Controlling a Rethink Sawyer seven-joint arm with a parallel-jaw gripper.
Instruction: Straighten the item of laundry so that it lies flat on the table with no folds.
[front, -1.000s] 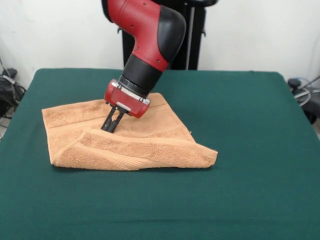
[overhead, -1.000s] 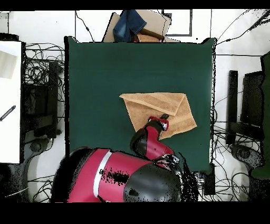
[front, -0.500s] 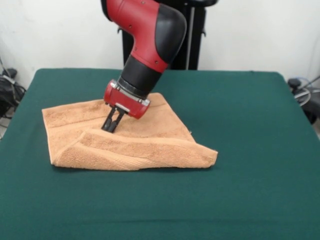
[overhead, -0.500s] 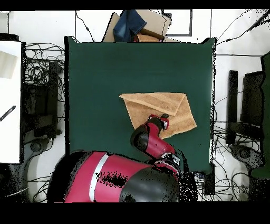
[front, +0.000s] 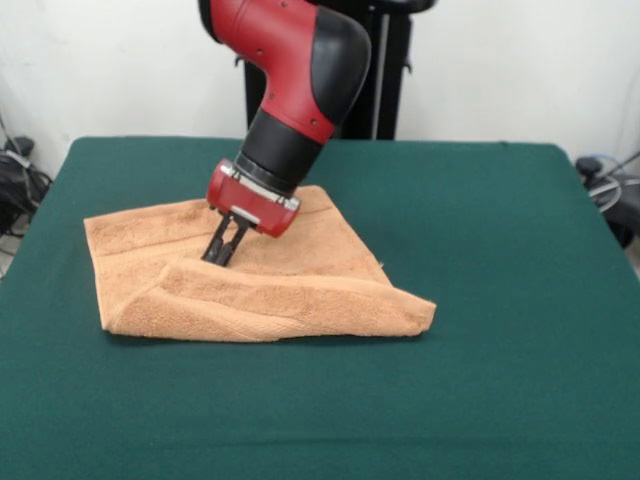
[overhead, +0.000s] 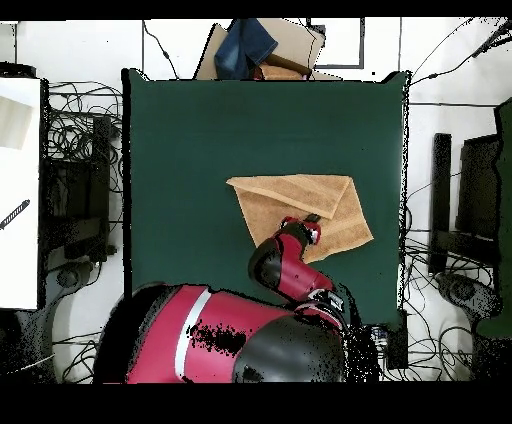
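Note:
The item of laundry (front: 300, 290), a peach-orange towel, lies on the left half of the green table (front: 500, 250). Its near part is folded back over itself into a thick band that ends in a raised corner at the right. My gripper (front: 221, 257) comes down tilted onto the towel's middle. Its dark fingers are drawn together and their tips pinch the cloth at the far edge of the folded band. From overhead, the towel (overhead: 300, 200) sits right of the table's (overhead: 200, 150) centre. The gripper (overhead: 311, 220) is over the towel's lower part, and the arm hides some of the cloth.
In the overhead view a cardboard box with blue cloth (overhead: 258, 45) stands beyond the table's top edge. Cables and dark equipment (overhead: 445, 200) lie to the right, and a white surface (overhead: 20, 190) to the left. Green table surface shows on all sides of the towel.
The gripper has stayed at almost the same spot on the towel. The arm's upper links have shifted slightly. The towel's shape is unchanged.

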